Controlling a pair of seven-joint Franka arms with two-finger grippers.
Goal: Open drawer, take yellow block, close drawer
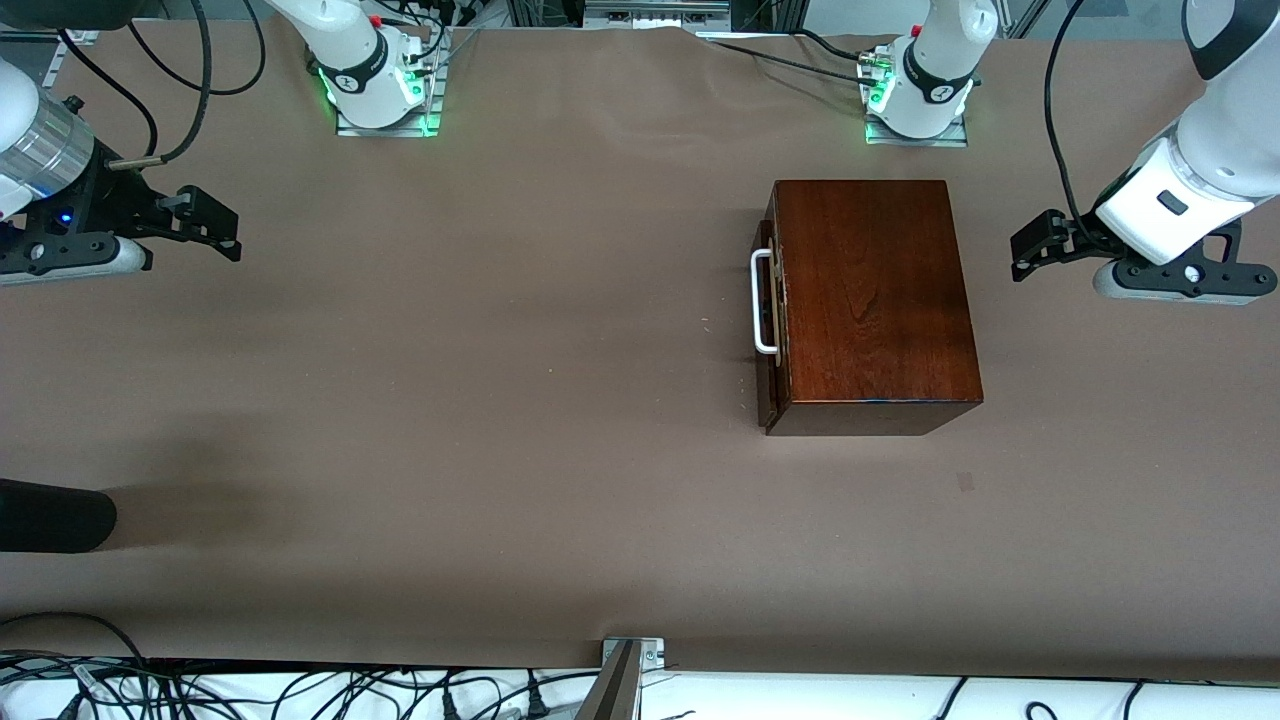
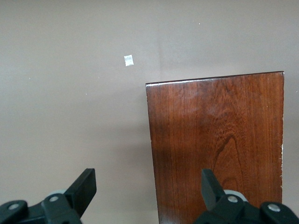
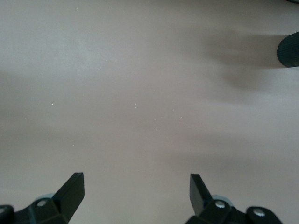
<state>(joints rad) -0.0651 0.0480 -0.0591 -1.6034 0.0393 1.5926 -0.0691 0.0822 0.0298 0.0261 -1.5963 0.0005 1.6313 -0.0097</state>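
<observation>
The dark reddish-brown wooden box (image 1: 870, 290) stands toward the left arm's end of the table. Its drawer (image 1: 770, 390) looks pushed in, and the white bar handle (image 1: 763, 302) faces the right arm's end. The yellow block is out of view. My left gripper (image 1: 1030, 248) hovers open beside the box, on the side away from the handle. In the left wrist view this gripper (image 2: 147, 177) has the box top (image 2: 219, 140) under one finger. My right gripper (image 1: 218, 225) waits open over bare table at the right arm's end, with nothing between its fingers (image 3: 74, 186).
A black rounded object (image 1: 55, 515) pokes in at the right arm's end, nearer the front camera, and also shows in the right wrist view (image 3: 288, 50). A small pale mark (image 2: 128, 60) lies on the brown table near the box. A metal bracket (image 1: 632, 652) sits at the table's near edge.
</observation>
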